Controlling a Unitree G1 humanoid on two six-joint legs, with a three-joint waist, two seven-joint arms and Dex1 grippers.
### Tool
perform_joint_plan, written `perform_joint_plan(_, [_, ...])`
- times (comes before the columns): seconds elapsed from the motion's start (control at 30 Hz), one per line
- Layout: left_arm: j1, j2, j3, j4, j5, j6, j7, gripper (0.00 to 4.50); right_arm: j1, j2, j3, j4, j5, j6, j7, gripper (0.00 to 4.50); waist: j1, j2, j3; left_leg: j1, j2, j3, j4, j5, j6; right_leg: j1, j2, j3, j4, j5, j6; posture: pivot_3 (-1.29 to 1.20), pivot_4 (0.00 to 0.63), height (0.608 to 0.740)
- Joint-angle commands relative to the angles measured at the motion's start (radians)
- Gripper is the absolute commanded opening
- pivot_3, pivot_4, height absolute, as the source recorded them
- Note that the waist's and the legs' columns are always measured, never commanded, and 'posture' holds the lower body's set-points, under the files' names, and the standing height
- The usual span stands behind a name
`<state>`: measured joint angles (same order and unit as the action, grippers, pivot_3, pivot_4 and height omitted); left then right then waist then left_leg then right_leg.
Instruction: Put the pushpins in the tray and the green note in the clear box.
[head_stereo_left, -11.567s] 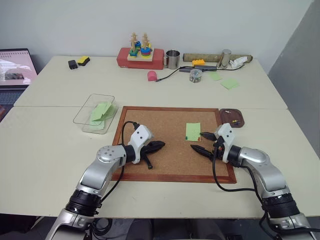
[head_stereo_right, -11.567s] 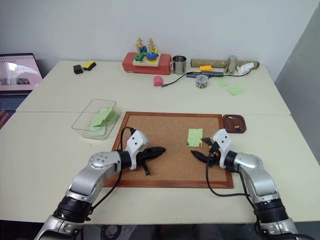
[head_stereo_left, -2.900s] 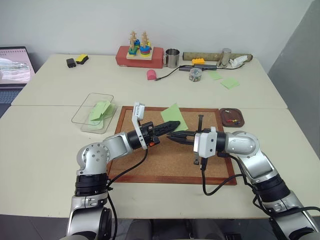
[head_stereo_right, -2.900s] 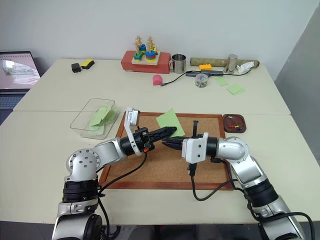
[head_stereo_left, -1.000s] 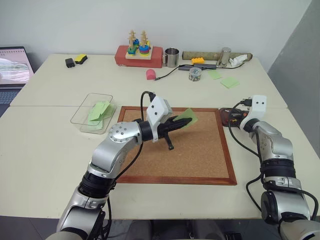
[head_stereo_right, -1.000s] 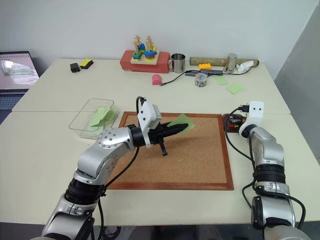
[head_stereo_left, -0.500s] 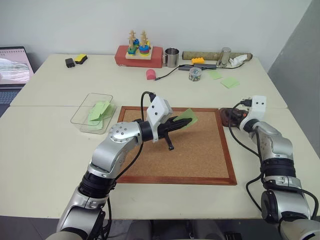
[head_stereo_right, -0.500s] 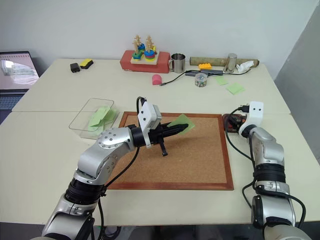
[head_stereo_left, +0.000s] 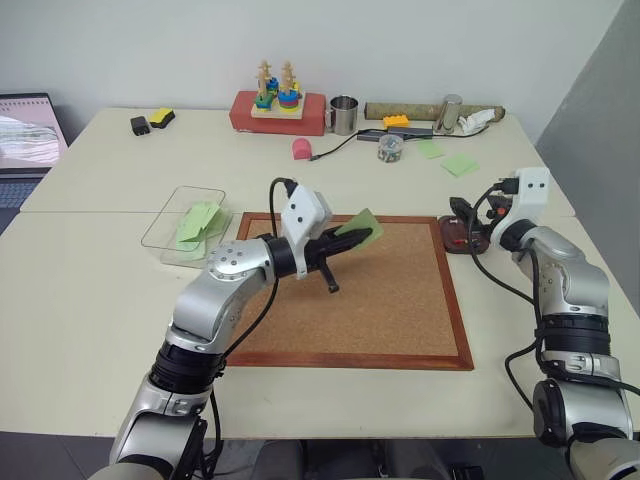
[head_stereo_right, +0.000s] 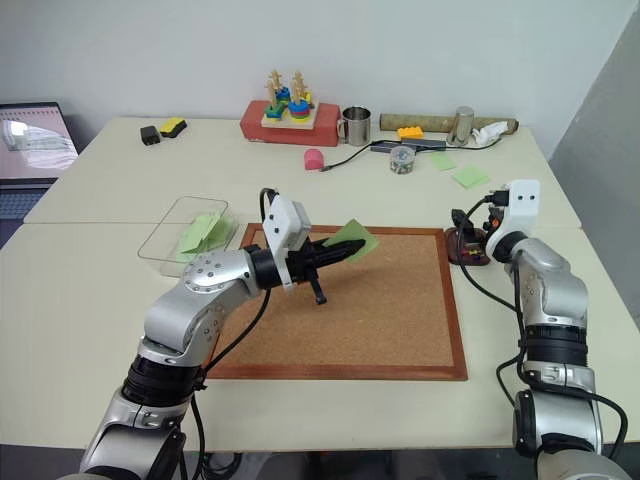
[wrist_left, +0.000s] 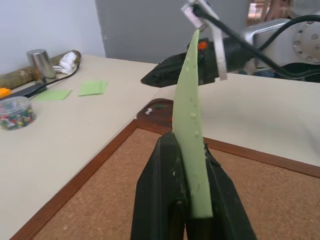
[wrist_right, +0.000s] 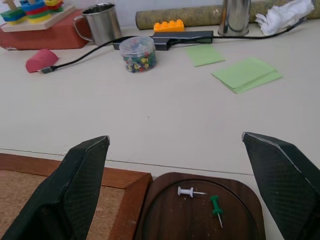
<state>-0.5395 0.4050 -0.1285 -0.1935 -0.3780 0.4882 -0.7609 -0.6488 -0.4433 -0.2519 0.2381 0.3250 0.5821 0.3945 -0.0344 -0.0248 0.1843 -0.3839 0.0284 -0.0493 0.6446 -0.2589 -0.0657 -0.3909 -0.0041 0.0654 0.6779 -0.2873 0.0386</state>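
Left eye view: left gripper (head_stereo_left: 345, 243) clamped tight on one edge of the green note (head_stereo_left: 359, 228), held up over the cork board (head_stereo_left: 390, 310); the clear box (head_stereo_left: 190, 226) sits at about 9 o'clock from the note, just off the board's frame, with other green slips already inside. Risk: thin paper pinched at one edge could flap or slip out on a fast swing, or catch the box's near wall and land outside it. Room: bare table between board and box, nothing tall in the path. Right eye view: right gripper (head_stereo_right: 468, 232) spread wide, holding nothing, hanging just above the tray (head_stereo_right: 467, 256) at 3 o'clock of the board; its cable loops close to the tray, so a careless pull-back could drag or nudge it. Open table to 3 and 6 o'clock of the tray. Left wrist view: the note stands upright between the shut fingers (wrist_left: 157, 192), the grip looks narrow, so a twist could crease it. Right wrist view: fingers (wrist_right: 75, 187) far apart on either side of the tray, two pushpins (wrist_right: 202, 197) lying in it, one white, one green; tray touches the board's frame, so dropping low again could tip it or scatter the pins.
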Motion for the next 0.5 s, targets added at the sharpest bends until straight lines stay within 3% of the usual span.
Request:
perform_joint_plan(0.03, [-0.012, 0.008, 0.044, -0.014, -0.011, -0.003, 0.014, 0.0, -0.017, -0.04, -0.002, -0.043, 0.02, 0.0, 0.046, 4.46, 0.0, 0.0, 0.0, 0.0, 0.0, 0.0, 0.0, 0.0, 0.0, 0.0, 0.0, 0.0, 0.0, 0.0, 0.0, 0.0, 0.15, 0.74])
perform_joint_plan(0.27, [-0.013, -0.007, 0.143, 0.004, -0.033, 0.04, 0.116, 0.0, 0.017, -0.082, 0.087, -0.147, 0.048, -0.019, 0.236, 4.46, -0.001, 0.0, 0.0, 0.0, 0.0, 0.0, 0.0, 0.0, 0.0, 0.0, 0.0, 0.0, 0.0, 0.0, 0.0, 0.0, 0.15, 0.74])
perform_joint_plan(0.5, [-0.037, 0.034, 0.328, 0.118, 0.064, 0.057, 0.384, 0.0, 0.026, -0.03, 0.203, -0.451, 0.193, 0.09, 0.351, 4.46, -0.006, 0.0, 0.0, 0.0, 0.001, -0.002, 0.0, 0.0, 0.0, 0.0, 0.0, -0.002, 0.0, 0.0, 0.0, 0.0, 0.15, 0.74])
